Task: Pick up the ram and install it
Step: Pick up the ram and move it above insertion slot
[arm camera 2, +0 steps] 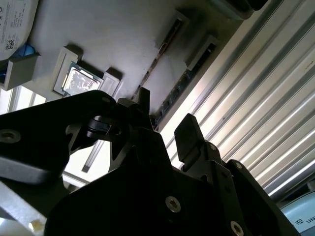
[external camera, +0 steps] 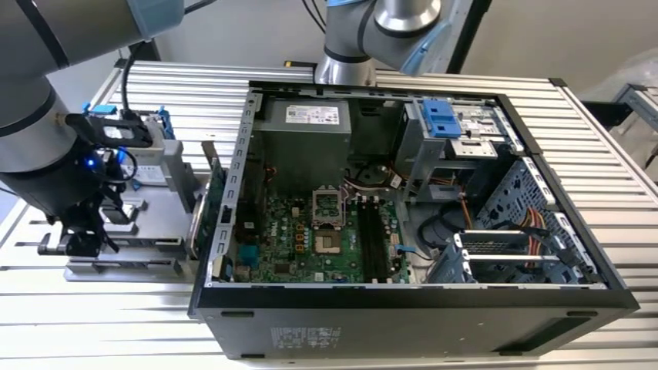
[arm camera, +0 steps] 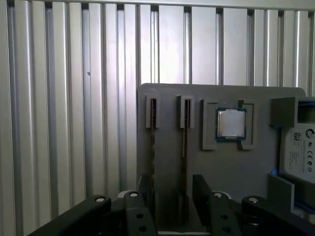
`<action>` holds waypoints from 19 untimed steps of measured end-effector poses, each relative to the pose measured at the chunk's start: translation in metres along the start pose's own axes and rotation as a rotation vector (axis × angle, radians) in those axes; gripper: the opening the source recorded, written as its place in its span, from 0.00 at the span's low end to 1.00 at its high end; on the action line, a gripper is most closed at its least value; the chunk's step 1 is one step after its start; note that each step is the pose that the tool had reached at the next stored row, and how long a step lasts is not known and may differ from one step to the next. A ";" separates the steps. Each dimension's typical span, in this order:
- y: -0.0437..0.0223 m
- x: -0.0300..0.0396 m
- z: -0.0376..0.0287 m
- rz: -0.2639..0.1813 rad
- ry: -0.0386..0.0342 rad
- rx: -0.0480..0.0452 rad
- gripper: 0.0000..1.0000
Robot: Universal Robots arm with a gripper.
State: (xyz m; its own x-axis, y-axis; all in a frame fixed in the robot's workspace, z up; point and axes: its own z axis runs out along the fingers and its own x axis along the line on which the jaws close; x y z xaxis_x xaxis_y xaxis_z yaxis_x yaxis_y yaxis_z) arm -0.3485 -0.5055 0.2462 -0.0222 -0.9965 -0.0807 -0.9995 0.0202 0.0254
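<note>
At the pick-up step, to judge by the layout, with nothing gripped and nothing installed. At the exterior view's left, bent down from the thick grey robot arm (external camera: 41, 154) over the ribbed aluminium table (external camera: 113, 324), wrist near vertical, with the black two-fingered hand (arm camera: 172, 179) aimed at the flat grey parts tray (external camera: 154, 204). Held open and empty, with both fingers spread and closed on nothing in both wrist views. Hovering clear above the long, thin circuit-board ram (arm camera: 185, 142), seen edge-on, upright in a narrow slot of the tray and apparently in line with the gap between the fingers, nearer one of them than the other. Just beside it, a second stick (arm camera: 152, 142) in the neighbouring slot, then a small square silver processor chip (arm camera: 230, 123) in its own recess and a silver hard drive with blue rails (external camera: 139, 158). Calls, most likely, for a straight descent astride the one stick, centred to miss its neighbour, and a close on the flat faces. Further right, the open black computer case (external camera: 411, 308), with green motherboard (external camera: 298, 247) and long black memory slots (external camera: 368, 239) apparently vacant.
</note>
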 end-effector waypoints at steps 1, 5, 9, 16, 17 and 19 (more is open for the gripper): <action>-0.0001 0.0005 0.0009 0.000 -0.0002 0.0001 1.00; -0.0002 0.0022 0.0041 0.000 -0.0001 0.0002 1.00; -0.0003 0.0034 0.0076 0.000 -0.0001 0.0002 1.00; -0.0005 0.0069 0.0123 0.000 -0.0003 0.0003 1.00; -0.0005 0.0073 0.0129 0.000 -0.0002 0.0002 1.00; -0.0006 0.0082 0.0142 0.001 -0.0002 0.0002 1.00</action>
State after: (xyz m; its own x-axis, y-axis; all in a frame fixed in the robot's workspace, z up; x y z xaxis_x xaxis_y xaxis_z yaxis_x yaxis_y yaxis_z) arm -0.3484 -0.5125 0.2314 -0.0228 -0.9965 -0.0808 -0.9995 0.0208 0.0253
